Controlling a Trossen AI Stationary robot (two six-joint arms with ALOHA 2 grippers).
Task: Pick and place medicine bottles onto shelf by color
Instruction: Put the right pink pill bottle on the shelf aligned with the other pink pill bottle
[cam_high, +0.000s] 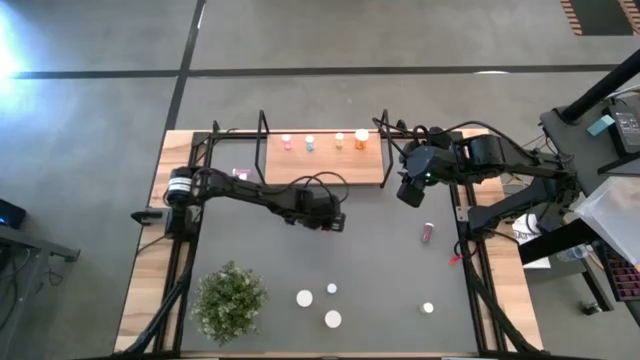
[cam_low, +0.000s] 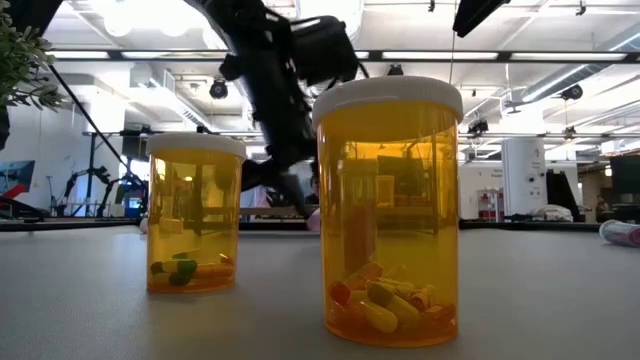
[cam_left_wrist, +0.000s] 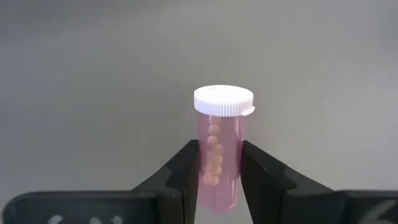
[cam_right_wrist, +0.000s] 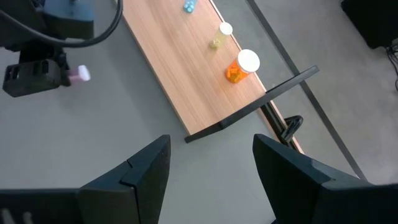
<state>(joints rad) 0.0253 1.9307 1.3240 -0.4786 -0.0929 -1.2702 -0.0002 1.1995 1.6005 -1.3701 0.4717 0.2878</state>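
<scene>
Left wrist view: left hand (cam_left_wrist: 219, 171) clamped on pink bottle (cam_left_wrist: 221, 152) over desk (cam_left_wrist: 93, 93). Right hand (cam_right_wrist: 211, 168) fingers apart, empty, near shelf (cam_right_wrist: 186, 81).

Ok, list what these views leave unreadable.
- High view: left gripper covers its pink bottle.
- Low view: two orange bottles block the shelf.
- High view: bottles on the shelf too small to read.

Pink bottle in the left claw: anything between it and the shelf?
Nothing visible. The left claw grips the pink bottle over bare mat just in front of the shelf, whose front edge is open.
</scene>
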